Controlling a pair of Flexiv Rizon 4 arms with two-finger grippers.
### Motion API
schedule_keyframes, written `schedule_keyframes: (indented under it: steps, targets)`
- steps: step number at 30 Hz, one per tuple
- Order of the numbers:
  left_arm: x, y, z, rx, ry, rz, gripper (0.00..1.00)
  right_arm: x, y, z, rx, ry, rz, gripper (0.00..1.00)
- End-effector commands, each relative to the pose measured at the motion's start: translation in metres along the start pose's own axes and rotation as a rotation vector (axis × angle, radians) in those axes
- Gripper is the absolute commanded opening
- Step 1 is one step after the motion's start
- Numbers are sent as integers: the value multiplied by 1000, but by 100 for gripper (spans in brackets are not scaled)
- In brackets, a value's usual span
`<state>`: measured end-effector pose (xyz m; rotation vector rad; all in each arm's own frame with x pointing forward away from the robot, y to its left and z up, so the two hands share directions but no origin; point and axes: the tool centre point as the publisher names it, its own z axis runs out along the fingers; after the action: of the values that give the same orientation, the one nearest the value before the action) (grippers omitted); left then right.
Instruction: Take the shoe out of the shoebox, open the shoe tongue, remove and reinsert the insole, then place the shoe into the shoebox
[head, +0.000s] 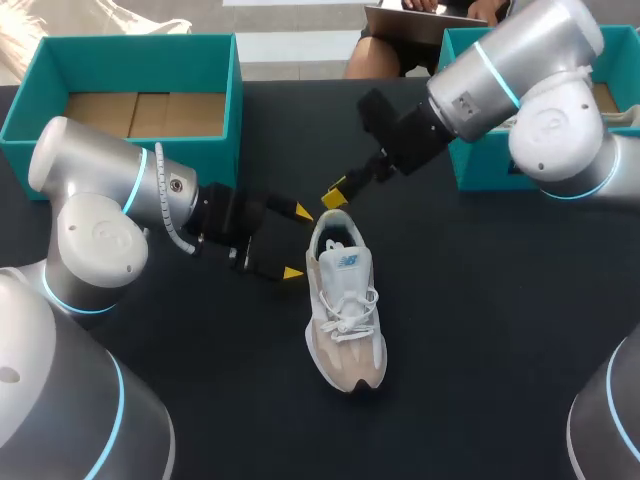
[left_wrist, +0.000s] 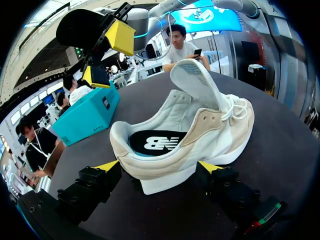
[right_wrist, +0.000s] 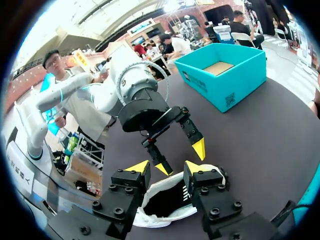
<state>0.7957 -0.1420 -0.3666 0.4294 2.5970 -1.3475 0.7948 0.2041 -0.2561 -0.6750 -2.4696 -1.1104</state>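
head view: white-beige mesh sneaker (head: 345, 320) out of teal cardboard shoebox (head: 236, 100) at ten o'clock; tongue (left_wrist: 195, 80) up, insole (left_wrist: 157, 142) not yet out; left gripper (head: 298, 242) wide, right gripper (head: 334, 196) narrowly parted.

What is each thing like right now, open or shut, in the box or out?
shoe: out of the box, upright on the table
tongue: lifted open
insole: inside the shoe
shoebox: open, no shoe inside
left hand: open, beside the heel
right hand: open, over the heel
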Motion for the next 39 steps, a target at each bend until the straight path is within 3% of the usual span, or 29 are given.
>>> schedule_keyframes:
  steps: [1, 3, 8, 12, 18, 24, 34, 39]
  targets:
    - [0, 0, 0, -2, 1, 0, 100, 13, -18, -18, -41, -64, 83, 30]
    - [0, 0, 0, -2, 1, 0, 100, 10, -22, -15, -37, -88, 145, 0]
    - [-2, -9, -20, -2, 3, 7, 100, -4, -29, -7, -40, -151, 288, 0]
    - [-6, -17, -39, -30, 11, 30, 100, -12, -33, -3, 40, -249, 405, 0]
    - [-11, -25, -68, -77, 46, 59, 100, -15, -44, 7, 24, -362, 507, 0]
    - [-23, -26, -96, -103, 96, 102, 100, -14, -45, 8, 21, -360, 509, 0]
    - [-27, -29, -134, -70, 165, 153, 100, -14, -45, 8, 21, -360, 509, 0]
    - [-26, -29, -139, -74, 165, 159, 100, -31, -48, 16, 56, -540, 590, 0]
